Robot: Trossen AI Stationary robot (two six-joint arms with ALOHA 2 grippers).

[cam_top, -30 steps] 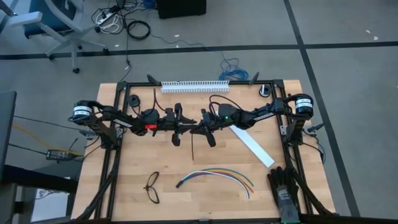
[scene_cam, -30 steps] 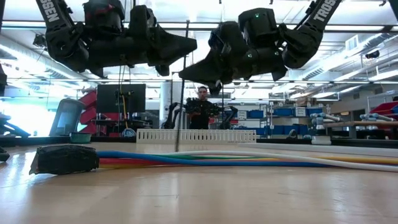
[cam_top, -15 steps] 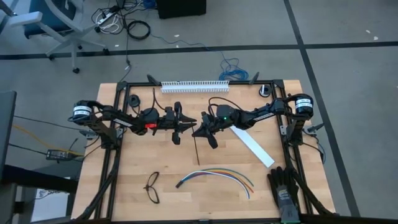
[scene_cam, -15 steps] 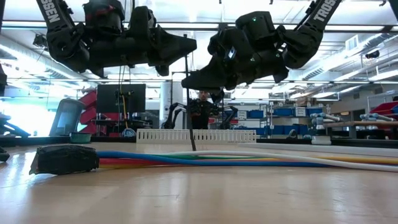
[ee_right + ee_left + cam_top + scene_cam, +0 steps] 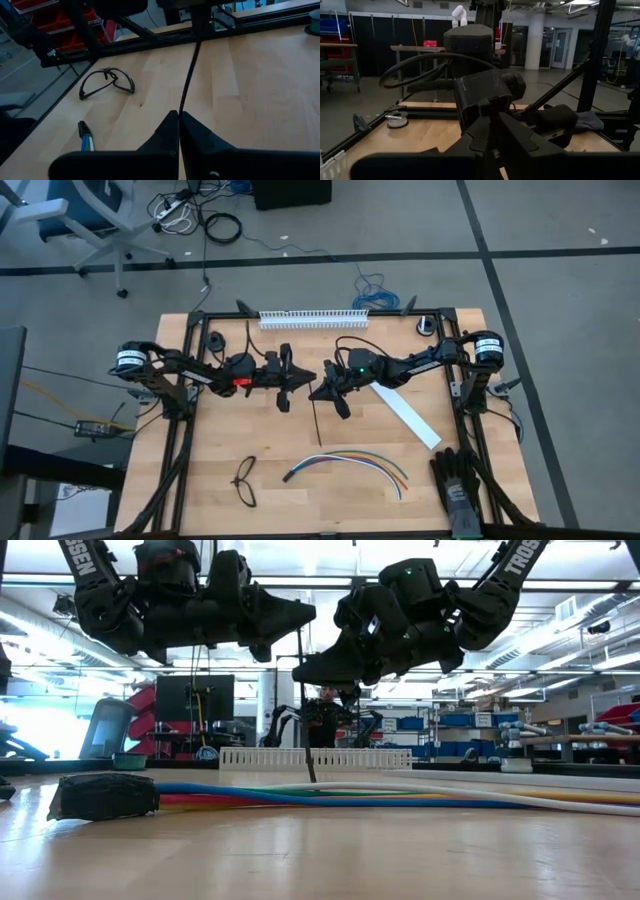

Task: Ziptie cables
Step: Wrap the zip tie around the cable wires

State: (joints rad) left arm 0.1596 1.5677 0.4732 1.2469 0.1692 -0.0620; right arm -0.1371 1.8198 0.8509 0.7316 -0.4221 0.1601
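Right jaws: clamped on ziptie, strip hanging lengthwise below. Cables: crosswise beyond strip's tip, apart. Left jaws: state unclear, opposite.

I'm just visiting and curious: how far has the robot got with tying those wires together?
Early on. Done: the right hand has the ziptie pinched, lifted off the table and hanging down. In hand: both hands are up over the middle of the table, the left hand facing the right. Left: the cables lie loose near the front edge, with nothing around them yet.
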